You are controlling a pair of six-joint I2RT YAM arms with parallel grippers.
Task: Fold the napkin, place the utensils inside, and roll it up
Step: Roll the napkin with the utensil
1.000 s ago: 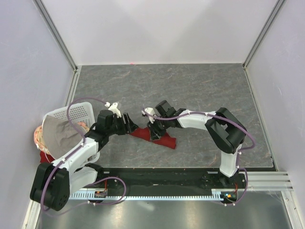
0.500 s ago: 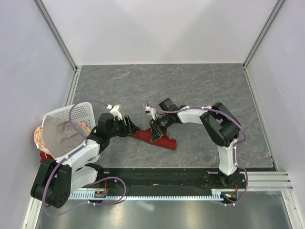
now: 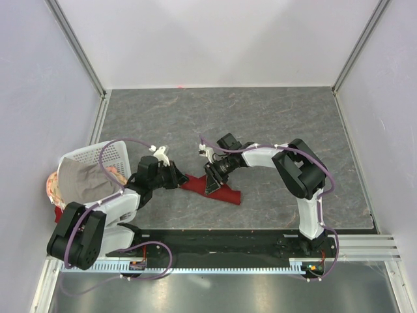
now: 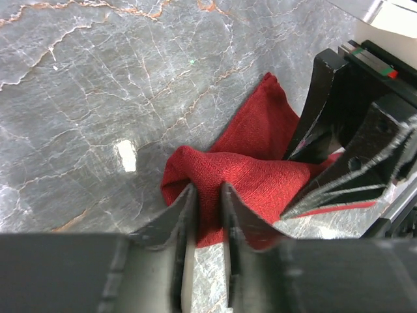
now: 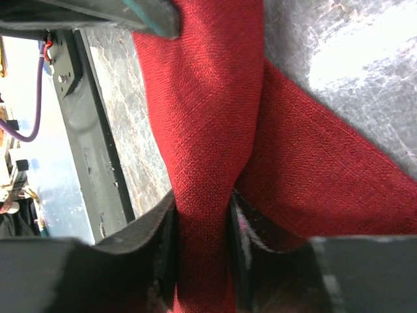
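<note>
One end is pinched — our left gripper has its narrow jaws nipping a raised fold of the napkin, and our right gripper is opening around a band of it. The cloth lies crumpled mid-table between us. We should lift evenly, keep it taut and lay edge onto edge. Count: one napkin, two grippers, one basket — no utensils in sight.
</note>
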